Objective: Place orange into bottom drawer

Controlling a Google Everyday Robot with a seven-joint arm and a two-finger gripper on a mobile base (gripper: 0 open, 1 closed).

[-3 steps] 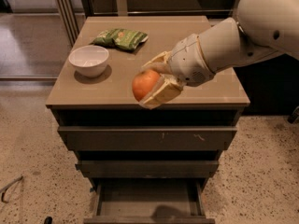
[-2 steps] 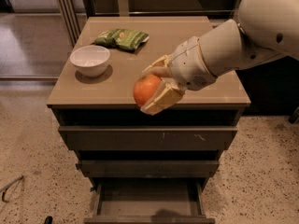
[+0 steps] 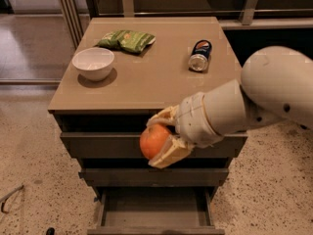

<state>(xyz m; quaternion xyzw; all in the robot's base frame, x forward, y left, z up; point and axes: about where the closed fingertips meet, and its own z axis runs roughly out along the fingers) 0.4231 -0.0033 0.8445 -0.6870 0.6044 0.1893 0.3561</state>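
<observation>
Camera view: gripper [image 3: 155, 142] at upper drawer fronts [image 3: 98, 146] w/ fingers [image 3: 169, 153] clamped on orange [image 3: 151, 141], mid-carry; nxt prob. lower into open bottom drawer [image 3: 156, 211].

On the cabinet top [image 3: 146, 89] we see a white bowl [image 3: 93, 62] at the left, a green bag [image 3: 126, 39] behind it, and what looks like a can [image 3: 200, 56] on its side, well apart at the right.

- gripper [image 3: 156, 142], before the upper drawers [image 3: 98, 146]: jaws hide the right side of the orange [image 3: 151, 141].
- bottom drawer [image 3: 146, 211]: lower edge cuts its front.
- can [image 3: 200, 56] label: we can't read it.
</observation>
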